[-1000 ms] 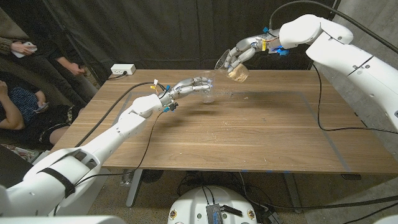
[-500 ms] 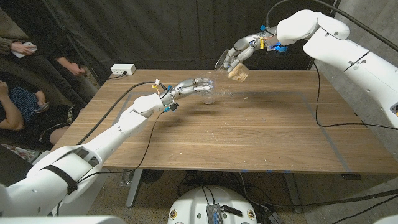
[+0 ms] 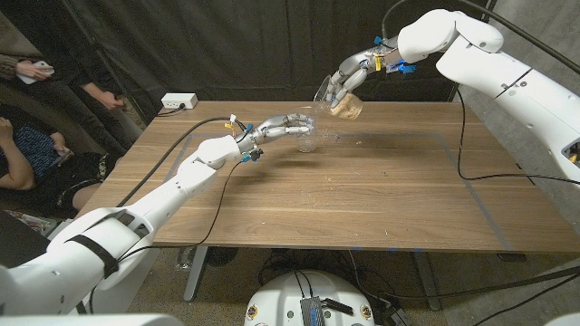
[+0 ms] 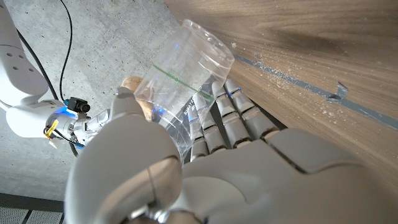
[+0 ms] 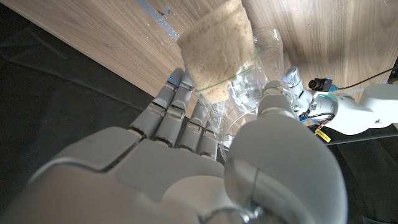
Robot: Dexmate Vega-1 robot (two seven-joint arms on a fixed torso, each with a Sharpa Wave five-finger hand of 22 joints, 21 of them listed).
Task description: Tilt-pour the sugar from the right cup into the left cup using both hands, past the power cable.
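The sugar-filled cup (image 3: 342,101) is held tilted in the air above the table's (image 3: 362,199) far edge, clamped in the right hand (image 3: 349,77), its mouth angled toward the empty cup (image 3: 306,136). The left hand (image 3: 276,125) grips that cup low over the wood. Pouring looks under way or imminent; next, the rim needs lining up over the receiver, then more tilt. Spilled grains (image 4: 280,74) dot the table.

A wooden table (image 3: 362,195) carries a white power strip (image 3: 178,102) at its far left corner, a black cable (image 3: 476,181) trailing along its right side, tape lines (image 3: 471,195) marking a rectangle, and scattered sugar grains (image 4: 280,74).
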